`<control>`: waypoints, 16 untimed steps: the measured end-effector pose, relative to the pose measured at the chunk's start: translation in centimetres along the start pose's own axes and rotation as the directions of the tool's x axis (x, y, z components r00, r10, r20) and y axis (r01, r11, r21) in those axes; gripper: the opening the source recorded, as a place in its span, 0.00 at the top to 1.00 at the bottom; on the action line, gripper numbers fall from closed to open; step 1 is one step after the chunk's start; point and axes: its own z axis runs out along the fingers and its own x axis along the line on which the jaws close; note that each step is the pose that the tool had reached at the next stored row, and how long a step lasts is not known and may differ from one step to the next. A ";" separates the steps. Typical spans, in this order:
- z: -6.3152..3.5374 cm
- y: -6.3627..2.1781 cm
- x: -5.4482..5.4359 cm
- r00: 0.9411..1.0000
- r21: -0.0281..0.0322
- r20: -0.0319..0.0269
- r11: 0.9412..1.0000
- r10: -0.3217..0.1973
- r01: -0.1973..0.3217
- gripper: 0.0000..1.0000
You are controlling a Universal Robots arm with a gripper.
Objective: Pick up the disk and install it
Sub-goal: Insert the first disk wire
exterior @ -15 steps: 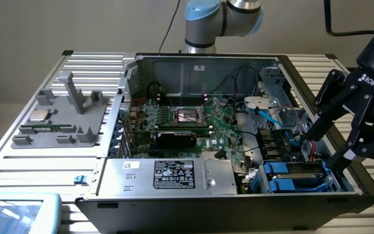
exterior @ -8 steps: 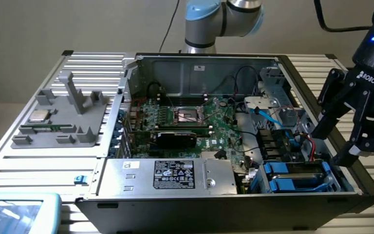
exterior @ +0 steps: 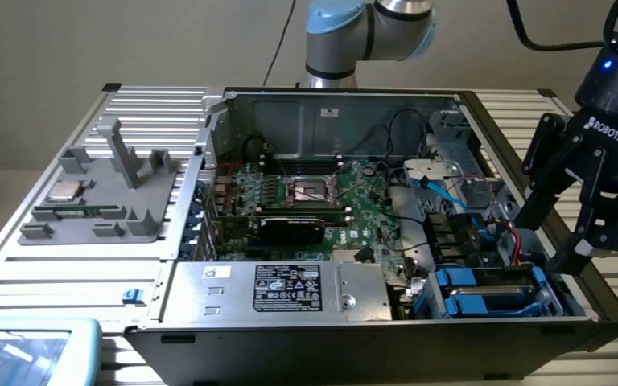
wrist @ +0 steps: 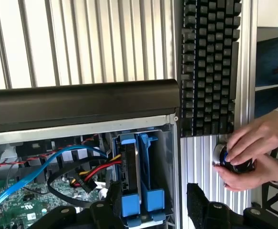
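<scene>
- Disk (wrist: 129, 176) in blue frame sits upright in the bay of the open case (wrist: 81, 102).
- Keyboard (wrist: 208, 67) beside the case.
- A person's hands (wrist: 253, 150) grip a small round object.

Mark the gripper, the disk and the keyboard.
gripper (exterior: 575, 241), exterior view, between the open fingertips.
disk (wrist: 130, 179), wrist view, dark edge in its blue frame.
keyboard (wrist: 209, 62), wrist view, middle keys.

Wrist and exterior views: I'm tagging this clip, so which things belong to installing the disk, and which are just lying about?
Job in hand:
disk in its blue frame, standing in the case
gripper, open, above that corner

Lying about:
keyboard
chip on the grey tray
a person's hand on a knob
</scene>
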 end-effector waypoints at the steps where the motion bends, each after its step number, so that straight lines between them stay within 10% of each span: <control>1: 0.04 -0.24 0.0 1.000 -0.007 0.001 1.000 0.002 -0.002 0.34; 4: 0.13 -0.87 0.0 1.000 -0.031 0.005 0.999 0.009 -0.009 0.34; 9: 0.26 -1.64 -0.1 0.999 -0.089 0.022 0.996 0.028 -0.026 0.34; 16: 0.31 -2.07 -0.1 0.999 -0.095 0.024 0.995 0.030 -0.027 0.34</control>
